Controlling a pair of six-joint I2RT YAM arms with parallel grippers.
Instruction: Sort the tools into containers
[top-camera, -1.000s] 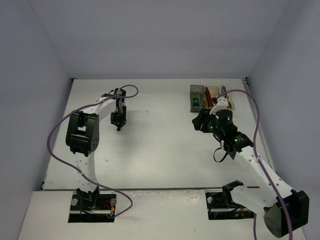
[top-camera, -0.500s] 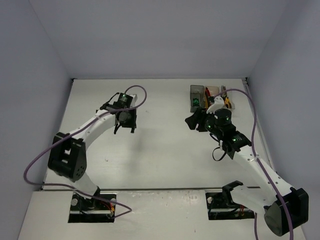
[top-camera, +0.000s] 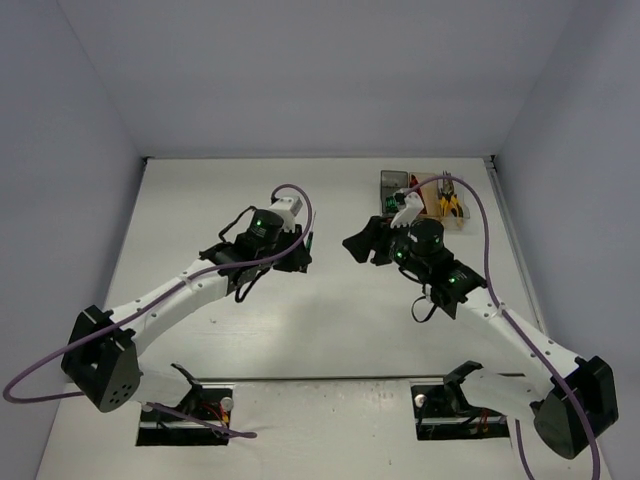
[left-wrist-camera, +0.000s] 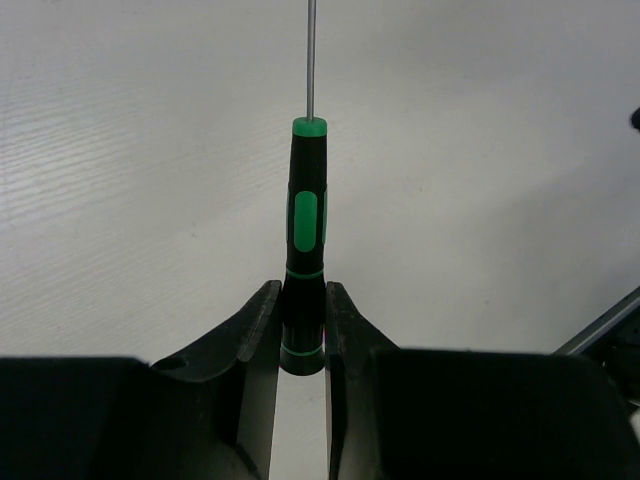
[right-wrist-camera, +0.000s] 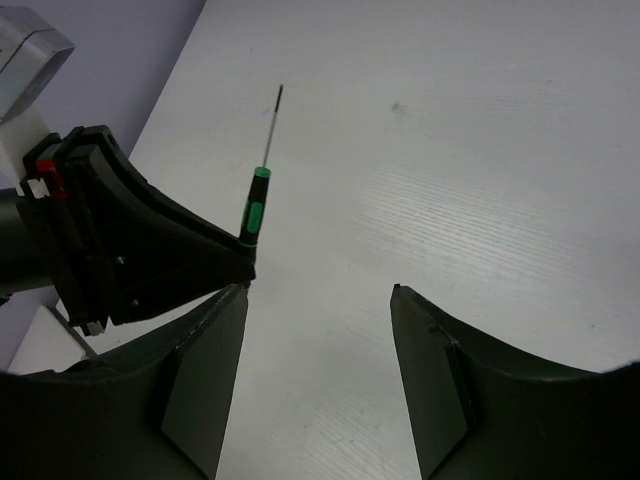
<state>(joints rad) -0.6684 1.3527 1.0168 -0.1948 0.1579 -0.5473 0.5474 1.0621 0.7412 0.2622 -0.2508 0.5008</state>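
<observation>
Left gripper (left-wrist-camera: 302, 290) pinching screwdriver (left-wrist-camera: 306, 205) | right gripper (right-wrist-camera: 320, 289) spread, just beside | bins (top-camera: 390, 178) beyond it

No lettering, number, brand or sign can be read on the screwdriver (left-wrist-camera: 306, 215) or elsewhere.

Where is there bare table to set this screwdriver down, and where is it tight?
Bare: the table at far left, outside the left arm; also the near middle between the arms. Crowded: the far-right corner with the bins, and the gap between the left gripper, holding the screwdriver, and the right gripper.
</observation>
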